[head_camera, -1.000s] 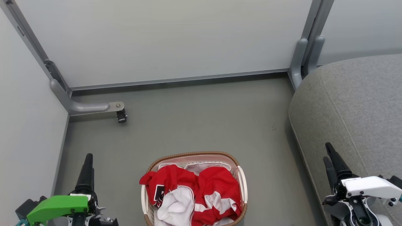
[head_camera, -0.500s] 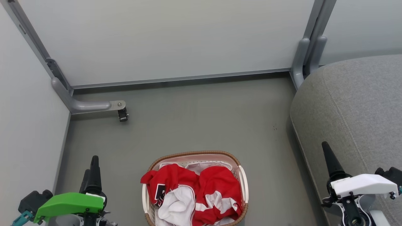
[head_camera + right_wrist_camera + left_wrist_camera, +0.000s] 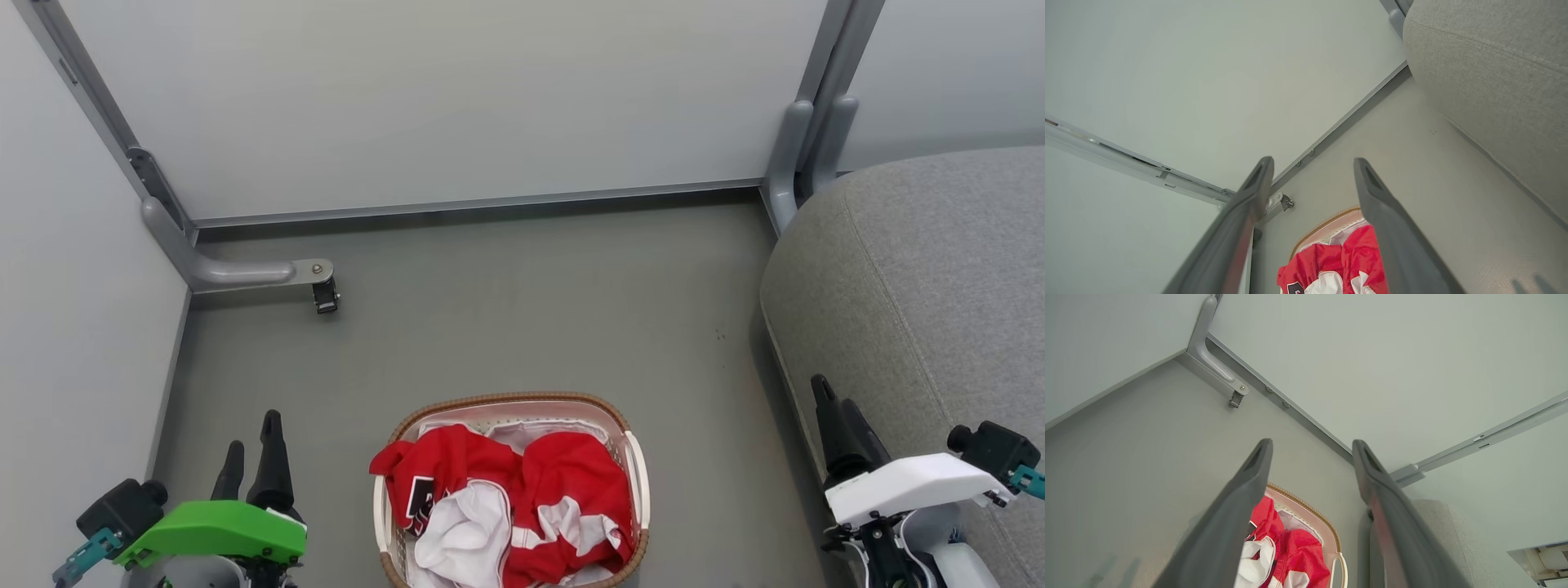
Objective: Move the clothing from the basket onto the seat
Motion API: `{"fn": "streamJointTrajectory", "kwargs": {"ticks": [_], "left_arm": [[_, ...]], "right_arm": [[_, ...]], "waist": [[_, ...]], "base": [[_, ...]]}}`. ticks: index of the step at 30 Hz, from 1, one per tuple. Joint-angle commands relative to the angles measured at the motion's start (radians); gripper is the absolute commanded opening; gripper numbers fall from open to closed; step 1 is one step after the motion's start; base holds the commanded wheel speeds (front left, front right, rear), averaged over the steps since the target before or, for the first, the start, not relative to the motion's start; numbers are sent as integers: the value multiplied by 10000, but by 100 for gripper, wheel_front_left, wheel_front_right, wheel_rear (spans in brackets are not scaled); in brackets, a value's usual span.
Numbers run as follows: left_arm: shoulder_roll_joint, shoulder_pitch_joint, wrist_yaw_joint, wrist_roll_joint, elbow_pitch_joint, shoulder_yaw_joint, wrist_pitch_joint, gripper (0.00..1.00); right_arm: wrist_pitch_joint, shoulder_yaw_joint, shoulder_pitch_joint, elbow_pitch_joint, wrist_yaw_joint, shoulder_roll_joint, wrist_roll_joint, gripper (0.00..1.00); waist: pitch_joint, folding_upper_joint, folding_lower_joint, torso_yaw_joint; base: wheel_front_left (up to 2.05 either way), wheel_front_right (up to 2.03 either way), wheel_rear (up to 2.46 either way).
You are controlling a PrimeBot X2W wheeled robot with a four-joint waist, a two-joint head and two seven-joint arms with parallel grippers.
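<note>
An oval white plastic basket (image 3: 639,482) with a brown woven-look rim stands on the plain grey floor (image 3: 522,327), and everything else is placed around it. Inside it lies the soft red and white jersey clothing (image 3: 563,482), crumpled into a heap that fills most of the opening. One red fold hangs over the rim on the basket's left side, showing a patch of dark lettering, and a bunched white part sits at the near left of the heap. A strip of thin white liner (image 3: 522,431) shows behind the heap along the basket's far wall. All of the clothing is in the basket and none is on the large grey fabric-upholstered seat (image 3: 922,286), which stands to the basket's right with a band of floor between them. The green-capped left gripper (image 3: 253,430) hangs to the basket's left, apart from it; its two dark fingers are spread and hold nothing. The white-capped right gripper (image 3: 831,392) hangs to the basket's right, over the rounded edge of the seat, likewise released and empty. Beyond the basket, pale wall panels (image 3: 449,98) meet the floor, and a grey metal bracket foot (image 3: 245,273) juts out at the basket's far left.
</note>
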Motion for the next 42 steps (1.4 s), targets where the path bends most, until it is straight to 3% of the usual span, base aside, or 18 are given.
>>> {"fn": "streamJointTrajectory", "kwargs": {"ticks": [1,31,42], "left_arm": [[165,-65,79,432,-35,-85,-122,100],[464,-209,774,3957,481,-956,-996,100],[510,22,1103,5037,-171,-1133,-1261,100]], "right_arm": [[-115,33,-92,-47,4,-110,-450,100],[-993,-26,-318,690,4,-40,-4762,100],[-1261,-185,-164,257,5,102,-6115,100]], "waist": [[1,-1,0,10],[13,-1,0,163],[8,-1,0,210]], "base": [[0,0,0],[0,0,0],[0,0,0]]}}
